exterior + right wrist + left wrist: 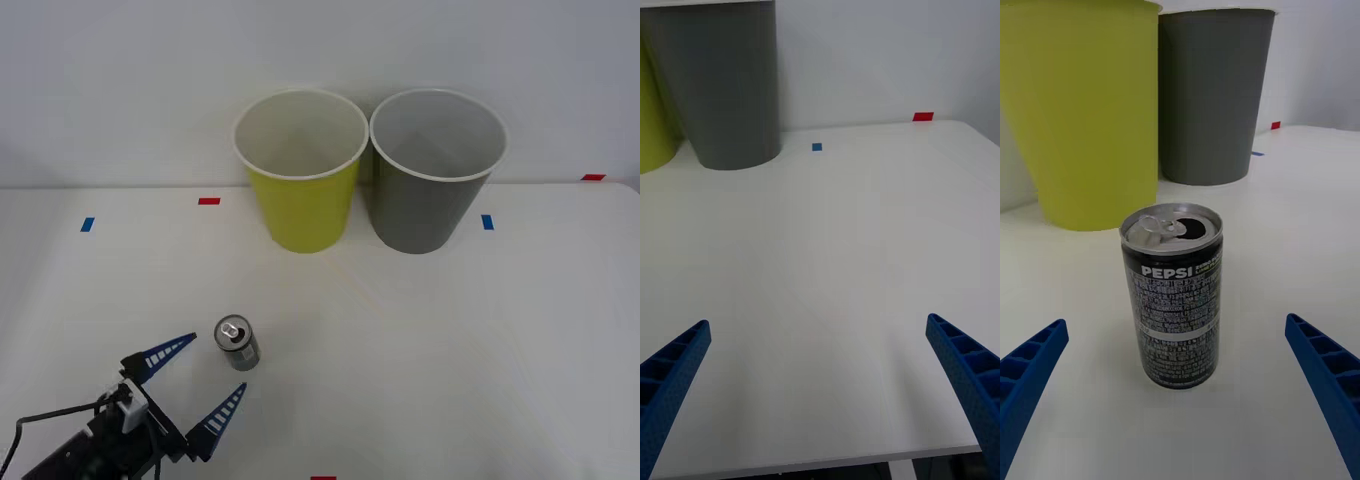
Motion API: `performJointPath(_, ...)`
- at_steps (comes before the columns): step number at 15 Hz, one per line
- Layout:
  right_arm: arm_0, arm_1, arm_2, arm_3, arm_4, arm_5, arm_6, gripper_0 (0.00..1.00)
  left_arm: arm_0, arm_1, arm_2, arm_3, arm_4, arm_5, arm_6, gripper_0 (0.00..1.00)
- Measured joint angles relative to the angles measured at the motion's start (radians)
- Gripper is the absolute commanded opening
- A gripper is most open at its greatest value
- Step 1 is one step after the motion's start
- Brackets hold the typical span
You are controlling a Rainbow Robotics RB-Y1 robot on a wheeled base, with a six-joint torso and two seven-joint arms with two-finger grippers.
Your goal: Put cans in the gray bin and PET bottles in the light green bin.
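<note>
The Pepsi can [237,343] stands upright on the white table [450,340], tab end up, its long axis vertical, on my left side and well short of the bins. My left claw [205,378] sits low at the near left corner, spread wide with nothing in it, and the can lies just ahead of it, roughly on the line between the two blue fingers [1030,371]. From the left wrist camera the can is centred between them, not yet inside the gap. I judge a short straight advance would bring the fingers to either side of its wall. The left arm is clearly the nearer one.

My right claw [820,390] is also fully open and empty, hovering over bare table on the right.

Beyond the can, against the pale wall, the light green bin [301,170] and the gray bin [436,170] stand side by side, rims almost touching, the gray one to the right. Small red and blue tape marks dot the table.
</note>
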Motion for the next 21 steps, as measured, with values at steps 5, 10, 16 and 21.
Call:
performJointPath(5,0.0,0.0,0.0,0.0,0.0,0.0,0.0,1.0,-0.122,0.0,-0.095,0.03,0.075,0.0,-0.01,1.0)
performJointPath(10,0.0,0.0,0.0,0.0,0.0,0.0,0.0,1.0,-0.161,-0.012,-0.101,0.034,0.089,0.026,-0.013,1.0)
performJointPath(16,0.0,0.0,0.0,0.0,0.0,0.0,0.0,1.0,-0.181,-0.06,-0.1,0.05,0.088,0.05,-0.014,1.0)
performJointPath(21,0.0,0.0,0.0,0.0,0.0,0.0,0.0,1.0,-0.185,-0.067,-0.1,0.05,0.087,0.061,-0.015,0.51)
